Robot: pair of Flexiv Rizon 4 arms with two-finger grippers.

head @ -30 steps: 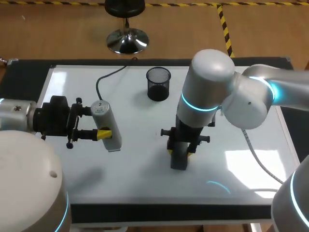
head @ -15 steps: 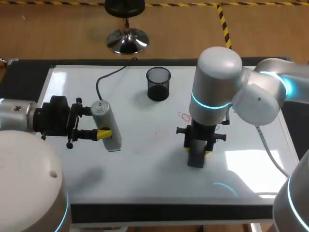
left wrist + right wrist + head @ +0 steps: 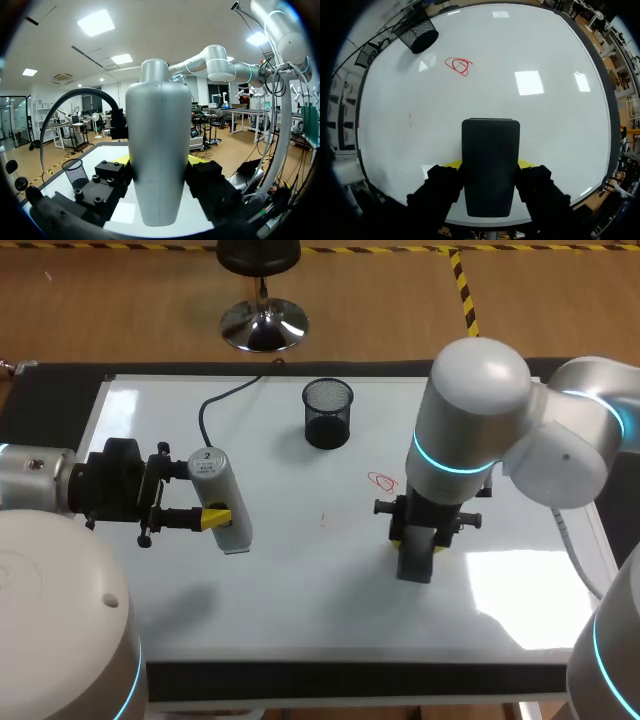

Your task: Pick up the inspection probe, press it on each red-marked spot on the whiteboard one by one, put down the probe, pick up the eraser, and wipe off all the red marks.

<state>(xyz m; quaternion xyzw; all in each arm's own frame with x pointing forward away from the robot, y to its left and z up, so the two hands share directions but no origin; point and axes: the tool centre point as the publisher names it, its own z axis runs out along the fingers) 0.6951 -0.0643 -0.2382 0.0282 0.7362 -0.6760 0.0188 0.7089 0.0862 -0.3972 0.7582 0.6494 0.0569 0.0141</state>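
Observation:
The grey, bottle-shaped inspection probe (image 3: 230,532) is held upright over the left part of the whiteboard (image 3: 290,600), with my left gripper (image 3: 208,492) shut on it. In the left wrist view the probe (image 3: 157,150) fills the gap between the yellow-tipped fingers (image 3: 196,160). My right gripper (image 3: 418,543) is shut on the black eraser (image 3: 415,564), which is held a little above the board right of the middle. A red scribble (image 3: 383,481) shows just left of the right arm; in the right wrist view this red scribble (image 3: 459,65) lies ahead of the eraser (image 3: 490,175). A faint red trace (image 3: 322,518) sits near the board's middle.
A black mesh cup (image 3: 328,412) stands at the back middle of the board, ahead of the eraser and to one side in the right wrist view (image 3: 419,34). The probe's black cable (image 3: 212,405) loops over the back left of the board.
My right arm has carried the eraser to the right above the board, uncovering the red scribble. The left arm and the probe have stayed in place.

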